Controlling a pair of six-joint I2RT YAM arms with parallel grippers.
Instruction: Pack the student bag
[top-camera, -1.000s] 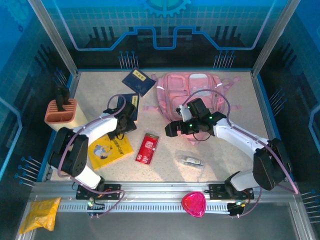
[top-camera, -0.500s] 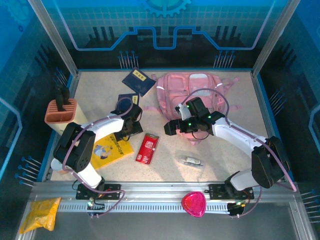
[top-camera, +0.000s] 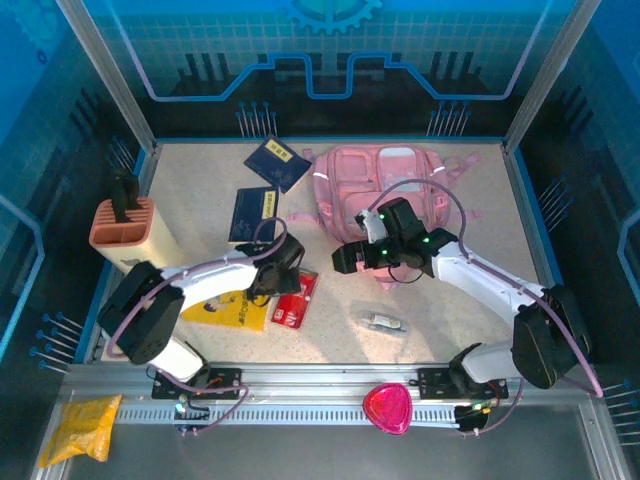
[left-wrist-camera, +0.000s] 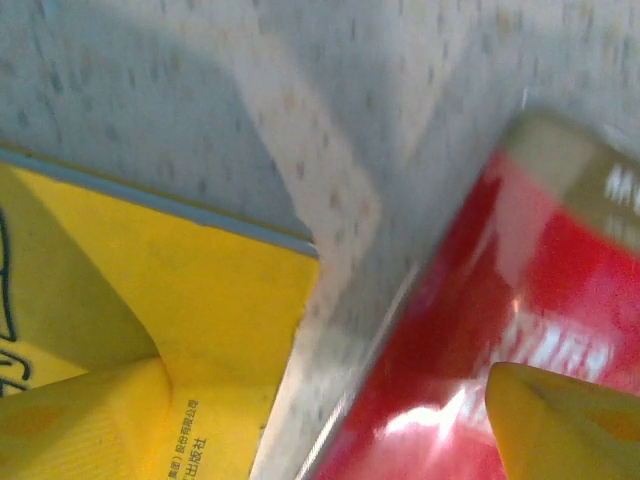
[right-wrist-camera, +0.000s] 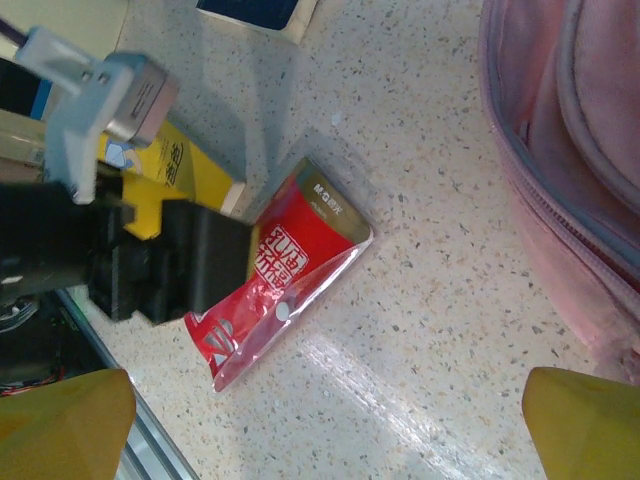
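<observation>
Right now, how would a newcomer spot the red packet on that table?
Find the big pink fabric backpack at the far side of the speckled table. Come nearer and left: a flat glossy red plastic packet lies beside a yellow book. Its shine and white lettering set it apart.

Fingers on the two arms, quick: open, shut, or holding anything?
Left fingers: open, holding nothing, one tip over the shiny red plastic packet.
Right fingers: open wide, empty.

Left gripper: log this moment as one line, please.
left gripper open, low over gap between yellow book and red packet | right gripper open, near student bag | nothing held
</observation>
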